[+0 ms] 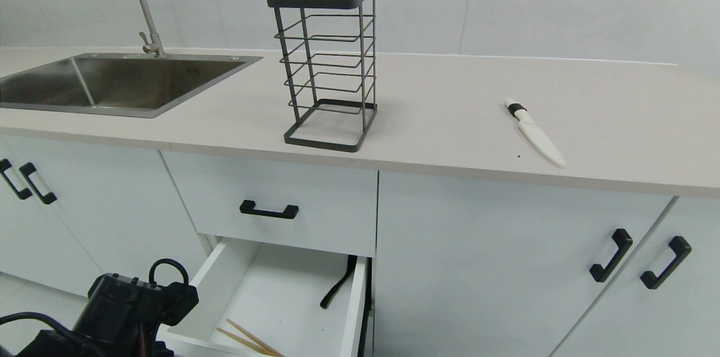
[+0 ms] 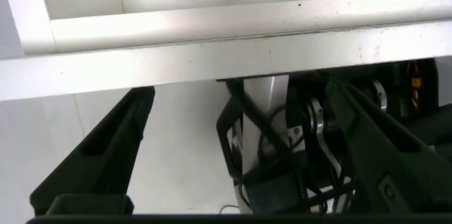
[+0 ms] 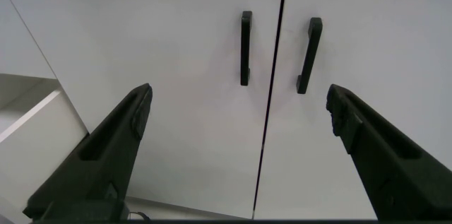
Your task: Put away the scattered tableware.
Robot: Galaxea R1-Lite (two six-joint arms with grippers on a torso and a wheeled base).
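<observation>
One knife [image 1: 534, 133] | seemingly two chopsticks [image 1: 250, 340], in drawer [image 1: 354, 301] | left gripper [image 2: 236, 104], right gripper [image 3: 238, 97]: spread wide, empty

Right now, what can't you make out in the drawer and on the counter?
- Chopsticks: in the head view the near ends are cut off by the bottom edge; in the left wrist view the top edge cuts them.
- Black item in the open drawer: its upper end is hidden behind the closed drawer front above, so I cannot identify it.
- Sink: the left part is cut off by the head view's left edge.

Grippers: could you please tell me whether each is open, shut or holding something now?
Left gripper: open, empty.
Right gripper: open, empty.
</observation>
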